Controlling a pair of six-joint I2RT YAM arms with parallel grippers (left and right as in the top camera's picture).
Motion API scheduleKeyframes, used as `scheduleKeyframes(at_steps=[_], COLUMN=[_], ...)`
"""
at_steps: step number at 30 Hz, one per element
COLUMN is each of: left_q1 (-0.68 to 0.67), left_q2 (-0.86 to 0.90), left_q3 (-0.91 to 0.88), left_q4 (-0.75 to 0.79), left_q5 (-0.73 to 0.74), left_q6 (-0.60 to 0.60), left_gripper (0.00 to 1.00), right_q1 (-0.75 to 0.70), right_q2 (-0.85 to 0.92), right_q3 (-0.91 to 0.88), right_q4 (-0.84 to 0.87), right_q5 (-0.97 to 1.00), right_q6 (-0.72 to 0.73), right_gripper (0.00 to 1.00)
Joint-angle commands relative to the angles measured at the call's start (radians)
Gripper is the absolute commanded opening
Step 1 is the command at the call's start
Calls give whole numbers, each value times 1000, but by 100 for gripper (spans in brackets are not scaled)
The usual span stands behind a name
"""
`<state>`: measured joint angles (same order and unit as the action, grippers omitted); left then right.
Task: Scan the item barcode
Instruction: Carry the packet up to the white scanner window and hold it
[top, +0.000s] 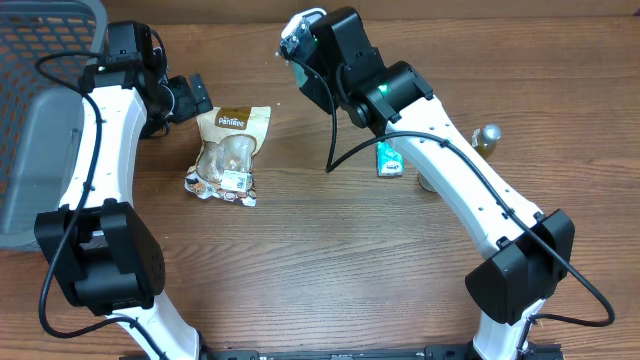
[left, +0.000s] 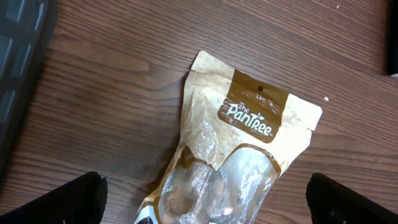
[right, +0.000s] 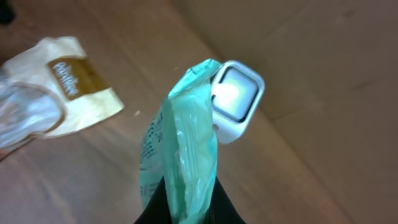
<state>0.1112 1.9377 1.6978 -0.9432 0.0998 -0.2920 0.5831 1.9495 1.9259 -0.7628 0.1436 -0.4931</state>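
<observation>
Teal packet (right: 183, 143): thin, crinkled sachet, held on edge above the far middle of the table (top: 330, 260). Its upper end is pinched in the right tool (right: 184, 214), whose jaws are closed tight on it. Its free corner overlaps the white scanner (right: 238, 99), which has a lit window; whether they touch cannot be told.

Left tool (top: 192, 97): jaws spread fully, holding nothing, just beside the far end of the Pantree pouch (top: 228, 150).

Pantree pouch: tan with a clear window, lying flat left of centre.

Teal-and-white packet (top: 388, 157): lying on the table right of centre.

Small bottle (top: 486, 138): at the right.

Grey basket (top: 35, 150): at the left edge.
</observation>
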Motion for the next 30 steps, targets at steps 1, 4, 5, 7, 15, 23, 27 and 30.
scheduleKeyframes(at_steps=[1, 4, 5, 7, 15, 23, 27, 30], left_q1=[-7, -7, -7, -7, -7, -7, -7, -7], left_q2=[-12, -12, -12, -12, -12, -12, -12, -12], left_q3=[16, 16, 16, 16, 16, 16, 16, 16], left_q4=[2, 2, 2, 2, 2, 2, 2, 2], left_q5=[-6, -6, -6, -6, -6, -6, -6, -6], left_q6=[8, 8, 8, 8, 8, 8, 8, 8], left_gripper=[100, 100, 100, 100, 100, 100, 100, 99], right_q1=[0, 0, 0, 0, -1, -2, -8, -18], right_q2=[6, 26, 33, 50, 160, 252, 303, 338], right_q3=[23, 23, 23, 23, 23, 23, 23, 23], right_q4=[87, 158, 175, 211, 422, 597, 691, 741], right_q5=[90, 135, 140, 145, 268, 316, 351, 353], right_q6=[-62, -68, -85, -127, -182, -254, -309, -324], right_gripper=[4, 4, 4, 4, 3, 4, 4, 4])
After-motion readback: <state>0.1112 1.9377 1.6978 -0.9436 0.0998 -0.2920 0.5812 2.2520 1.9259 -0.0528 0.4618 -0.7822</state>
